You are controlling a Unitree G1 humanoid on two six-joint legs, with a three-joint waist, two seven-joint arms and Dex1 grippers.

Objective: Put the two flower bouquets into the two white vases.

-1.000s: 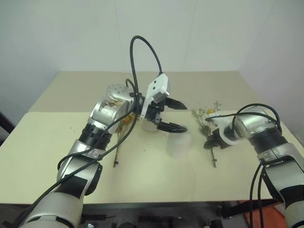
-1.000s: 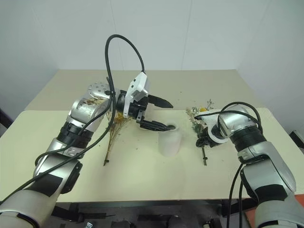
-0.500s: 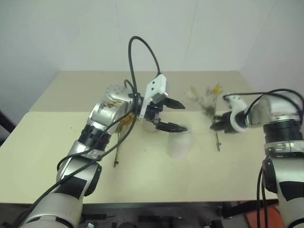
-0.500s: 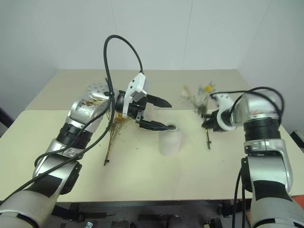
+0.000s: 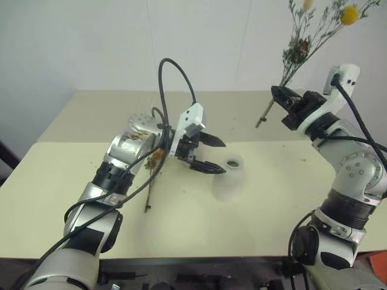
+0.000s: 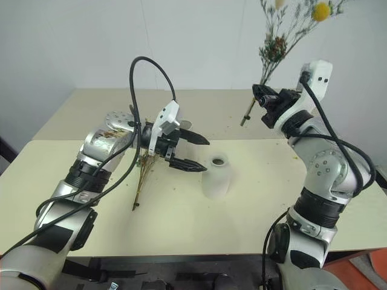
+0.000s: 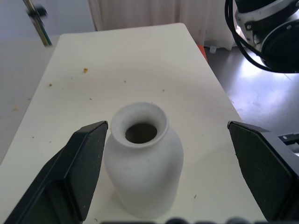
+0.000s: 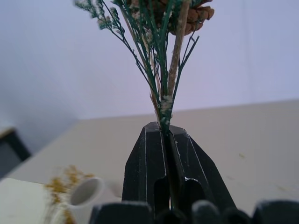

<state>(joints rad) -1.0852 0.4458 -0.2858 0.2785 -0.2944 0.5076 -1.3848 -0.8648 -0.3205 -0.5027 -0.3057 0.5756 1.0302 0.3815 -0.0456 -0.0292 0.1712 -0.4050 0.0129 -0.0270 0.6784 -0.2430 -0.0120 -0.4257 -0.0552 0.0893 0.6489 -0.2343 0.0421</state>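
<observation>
The short vase stands near the middle of the desk. Left of it, a dried bunch lies flat on the desk. The sprig bunch is up in the air, above the desk's right rear, behind the vase.

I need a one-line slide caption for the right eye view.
Right gripper lifts the sparse green sprig bouquet; open left gripper waits beside the short rounded white ceramic vase.

Head views overlook table; wrist cameras sit seemingly close.
</observation>
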